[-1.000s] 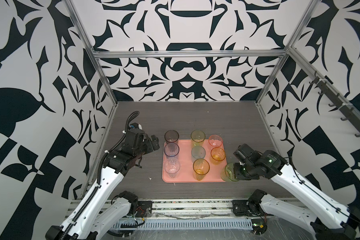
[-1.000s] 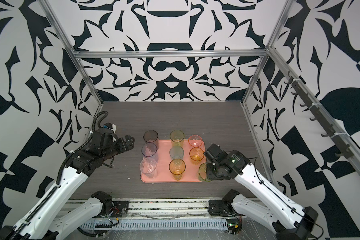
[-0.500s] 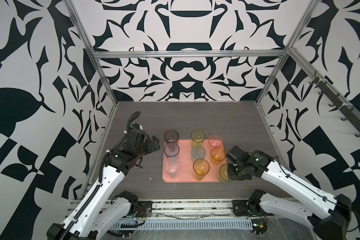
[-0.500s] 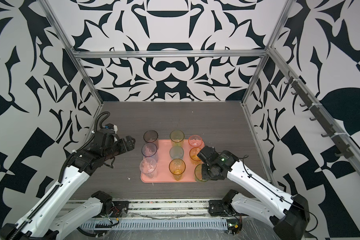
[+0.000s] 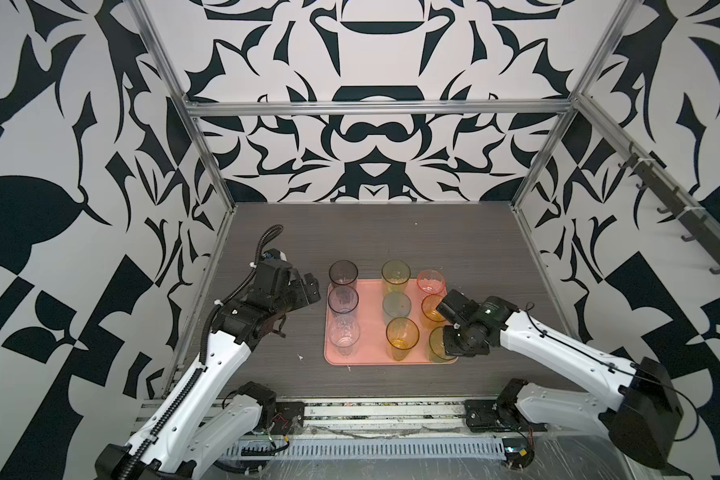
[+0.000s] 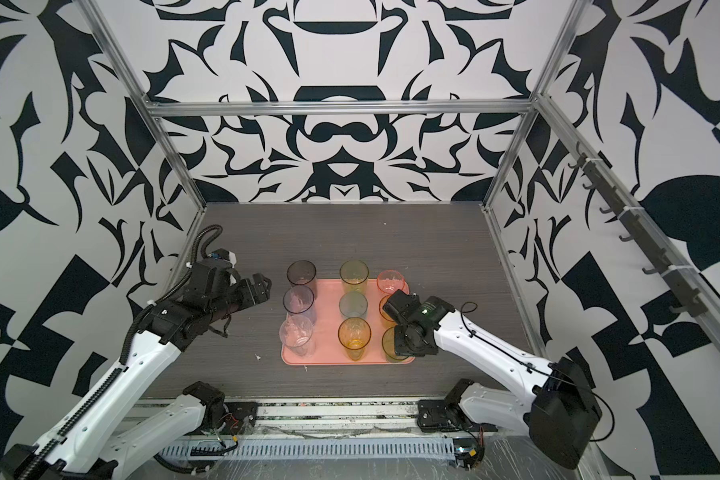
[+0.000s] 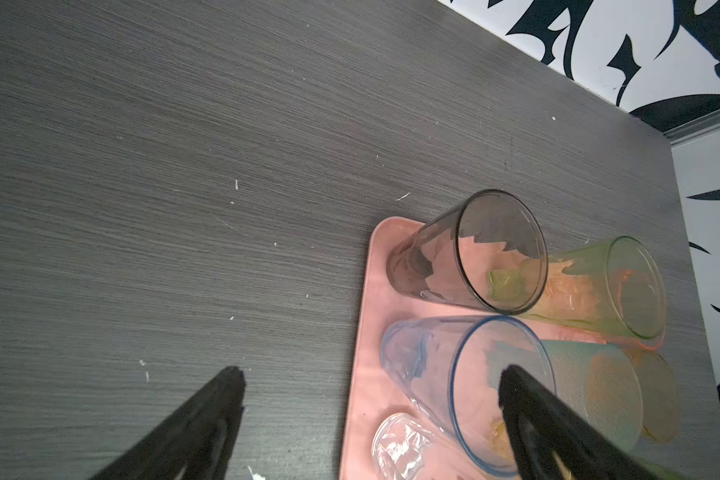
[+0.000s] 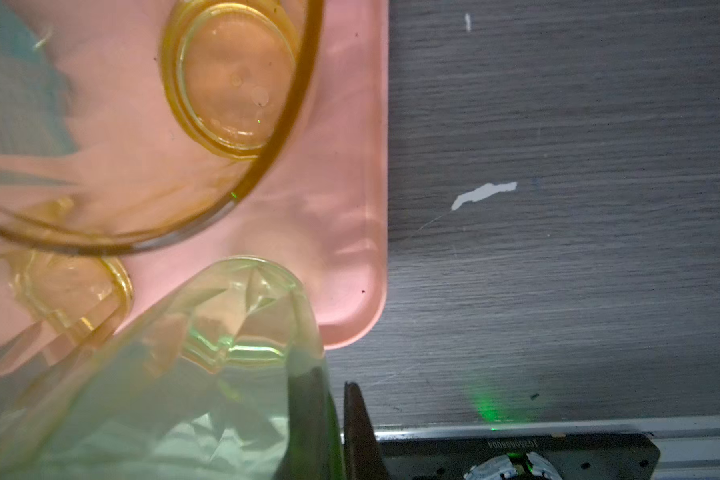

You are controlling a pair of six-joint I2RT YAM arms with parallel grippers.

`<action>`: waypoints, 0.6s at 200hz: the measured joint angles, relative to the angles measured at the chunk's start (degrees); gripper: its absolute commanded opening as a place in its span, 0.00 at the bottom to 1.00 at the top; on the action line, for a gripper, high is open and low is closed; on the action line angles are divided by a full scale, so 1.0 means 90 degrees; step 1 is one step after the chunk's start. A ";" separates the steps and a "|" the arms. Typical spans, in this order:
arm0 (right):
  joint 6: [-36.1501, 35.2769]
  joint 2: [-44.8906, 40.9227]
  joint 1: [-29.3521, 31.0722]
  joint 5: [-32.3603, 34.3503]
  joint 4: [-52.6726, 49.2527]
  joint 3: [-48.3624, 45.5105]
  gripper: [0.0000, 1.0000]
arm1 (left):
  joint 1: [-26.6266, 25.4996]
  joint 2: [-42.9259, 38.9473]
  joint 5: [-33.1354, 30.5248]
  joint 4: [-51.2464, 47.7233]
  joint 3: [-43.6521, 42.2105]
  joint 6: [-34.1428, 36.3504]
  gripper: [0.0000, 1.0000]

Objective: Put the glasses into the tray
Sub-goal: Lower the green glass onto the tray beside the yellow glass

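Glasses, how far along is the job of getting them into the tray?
Done: eight glasses stand upright on the tray. In hand: the right gripper is shut on the wall of the green glass, which is tilted over the tray's near right corner; whether its base touches the tray is unclear. Remaining: set it down and let go. The left gripper is open and empty beside the tray.

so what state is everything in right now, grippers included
tray, flat on the table
left gripper, open and empty, beside the tray
green glass, held by its wall at the tray's near right corner; set down or not, cannot tell
right gripper, shut on the green glass
other eight glasses, upright and free in the tray
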 measured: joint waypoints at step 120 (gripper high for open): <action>-0.0046 0.0369 0.0024 0.0233 0.0219 -0.0085 0.06 | 0.0000 0.0000 0.0027 0.0049 -0.0061 0.0002 0.99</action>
